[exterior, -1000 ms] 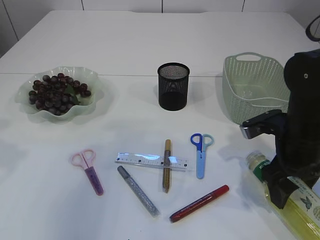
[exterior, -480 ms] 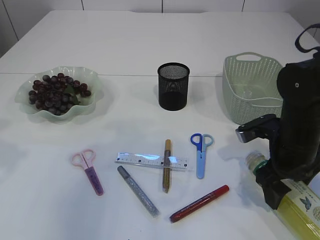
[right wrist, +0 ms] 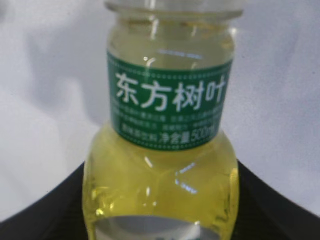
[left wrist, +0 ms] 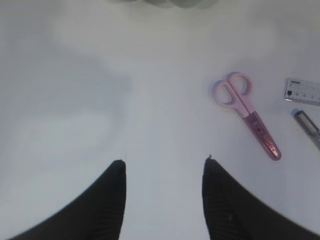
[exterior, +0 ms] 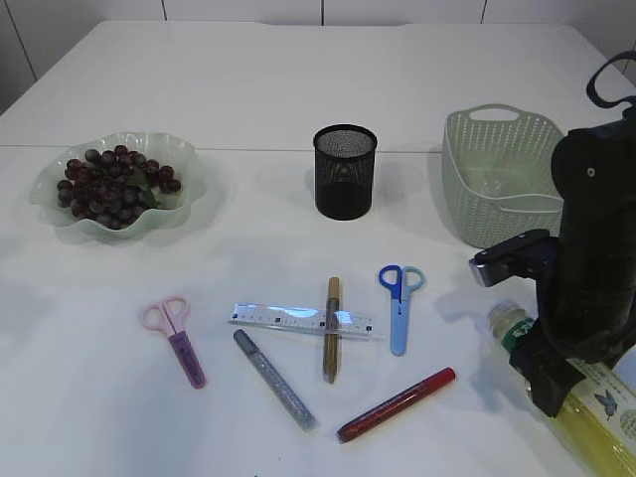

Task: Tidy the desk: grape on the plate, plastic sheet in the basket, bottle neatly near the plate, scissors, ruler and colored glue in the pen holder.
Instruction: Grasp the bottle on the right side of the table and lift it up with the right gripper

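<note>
The bottle (exterior: 588, 402) of yellow liquid lies on its side at the front right. My right gripper (exterior: 555, 383) straddles it, and in the right wrist view both fingers press the bottle (right wrist: 165, 150) just below its green label. My left gripper (left wrist: 165, 161) is open over bare table, left of the pink scissors (left wrist: 247, 117). Grapes (exterior: 111, 186) fill the green plate (exterior: 60, 214). Blue scissors (exterior: 399, 303), the ruler (exterior: 288, 320) and silver (exterior: 275, 380), gold (exterior: 332, 328) and red (exterior: 396, 404) glue pens lie in front of the pen holder (exterior: 345, 171). I cannot make out the plastic sheet.
The green basket (exterior: 497, 174) stands at the right, just behind my right arm. The gold glue pen lies across the ruler. The table's front edge is close below the bottle and the red pen.
My right arm has shifted slightly left and settled over the bottle, and its jaws have narrowed onto it. The left gripper and the other things have not moved.
</note>
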Robot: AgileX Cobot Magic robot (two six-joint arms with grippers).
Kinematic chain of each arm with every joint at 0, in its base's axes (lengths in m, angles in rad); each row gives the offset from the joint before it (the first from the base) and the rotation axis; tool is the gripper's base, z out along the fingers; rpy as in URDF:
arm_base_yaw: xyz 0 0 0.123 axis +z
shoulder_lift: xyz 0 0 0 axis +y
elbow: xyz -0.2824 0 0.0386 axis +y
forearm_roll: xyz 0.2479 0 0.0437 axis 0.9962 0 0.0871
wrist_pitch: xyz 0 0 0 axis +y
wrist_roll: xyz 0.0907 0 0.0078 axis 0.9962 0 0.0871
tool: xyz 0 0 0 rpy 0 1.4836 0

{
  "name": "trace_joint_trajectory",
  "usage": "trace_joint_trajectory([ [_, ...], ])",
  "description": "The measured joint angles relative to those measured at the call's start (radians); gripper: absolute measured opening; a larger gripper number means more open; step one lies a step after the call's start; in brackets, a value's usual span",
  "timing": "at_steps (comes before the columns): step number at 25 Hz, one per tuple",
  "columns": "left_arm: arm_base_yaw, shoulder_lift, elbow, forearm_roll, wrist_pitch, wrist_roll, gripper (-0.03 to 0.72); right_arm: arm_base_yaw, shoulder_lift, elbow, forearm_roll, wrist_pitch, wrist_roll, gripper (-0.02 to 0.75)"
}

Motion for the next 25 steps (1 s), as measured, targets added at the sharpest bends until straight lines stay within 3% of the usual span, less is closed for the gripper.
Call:
trace_joint_trajectory([
  [8,0.000,0.000,0.000,0.000,0.000,0.000,0.362,0.000,0.000,0.000,0.000,0.005,0.002,0.453],
  [18,0.000,0.000,0.000,0.000,-0.002,0.000,0.362,0.000,-0.016,0.002,0.022,0.003,0.023,0.449],
  [25,0.000,0.000,0.000,0.000,-0.002,0.000,0.362,0.000,-0.131,0.002,0.126,0.004,-0.044,0.449],
])
